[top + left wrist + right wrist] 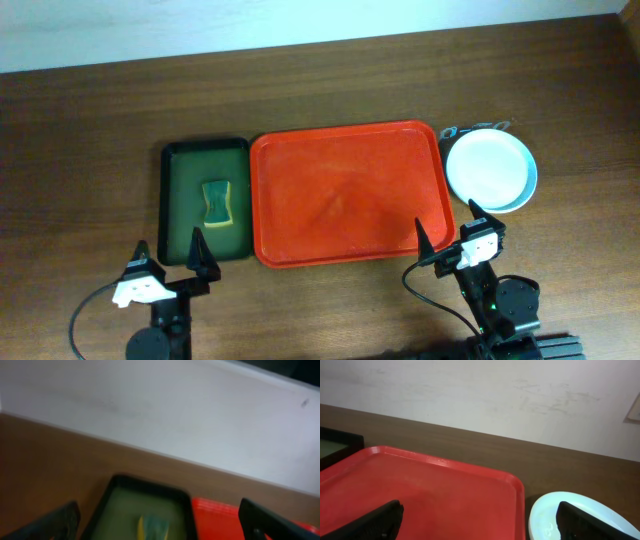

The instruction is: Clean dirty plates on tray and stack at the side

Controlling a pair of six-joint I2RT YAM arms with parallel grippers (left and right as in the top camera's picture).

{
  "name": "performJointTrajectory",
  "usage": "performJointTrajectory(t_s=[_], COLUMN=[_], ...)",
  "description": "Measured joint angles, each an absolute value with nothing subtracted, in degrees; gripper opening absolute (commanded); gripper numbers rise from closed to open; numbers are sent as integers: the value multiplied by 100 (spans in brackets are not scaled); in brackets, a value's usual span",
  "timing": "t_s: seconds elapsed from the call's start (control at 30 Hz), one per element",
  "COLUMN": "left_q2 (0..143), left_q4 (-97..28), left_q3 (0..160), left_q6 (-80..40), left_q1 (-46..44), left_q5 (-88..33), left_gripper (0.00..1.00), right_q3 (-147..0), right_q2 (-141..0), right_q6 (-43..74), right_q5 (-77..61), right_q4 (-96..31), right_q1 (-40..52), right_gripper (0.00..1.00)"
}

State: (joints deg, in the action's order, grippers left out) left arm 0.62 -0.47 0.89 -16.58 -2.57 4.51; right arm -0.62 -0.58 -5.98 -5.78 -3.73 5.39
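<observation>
The red tray (345,195) lies in the middle of the table with nothing on it; it also shows in the right wrist view (430,495) and at the edge of the left wrist view (215,520). The white plates (489,170) sit stacked on the table just right of the tray; the top one shows in the right wrist view (570,517). My left gripper (172,257) is open and empty near the front edge, below the green tray. My right gripper (447,230) is open and empty at the tray's front right corner.
A dark green tray (205,200) lies left of the red tray and holds a yellow-green sponge (216,202), also seen in the left wrist view (152,527). A pale wall (480,395) runs behind the table's far edge.
</observation>
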Motion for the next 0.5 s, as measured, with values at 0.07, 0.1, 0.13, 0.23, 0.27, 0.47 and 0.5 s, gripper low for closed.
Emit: performJointTrajectory(t_s=[0.07, 0.1, 0.13, 0.23, 0.27, 0.47, 0.5], left_q2=[67, 67, 69, 69, 69, 69, 69], left_q4=[-427, -423, -425, -425, -425, -425, -425], left_q3=[69, 69, 69, 69, 69, 69, 69], left_q6=[-1653, -1653, -1653, -1653, -1653, -1653, -1653], left_q1=[-257, -257, -257, -257, -257, -257, -257], left_q5=[451, 454, 454, 454, 454, 454, 456], left_gripper=[99, 99, 99, 99, 99, 99, 99], right_q3=[-62, -62, -62, -62, -62, -62, -62], right_q2=[-58, -58, -58, -58, -58, -58, -58], right_q6=[-593, -596, -600, -598, -596, -593, -591], right_q5=[-578, -578, -578, -578, -578, -578, -578], right_q4=[-370, -370, -370, -370, -370, -370, -370], right_q1=[539, 539, 539, 539, 539, 539, 539], right_gripper=[98, 99, 98, 98, 98, 98, 98])
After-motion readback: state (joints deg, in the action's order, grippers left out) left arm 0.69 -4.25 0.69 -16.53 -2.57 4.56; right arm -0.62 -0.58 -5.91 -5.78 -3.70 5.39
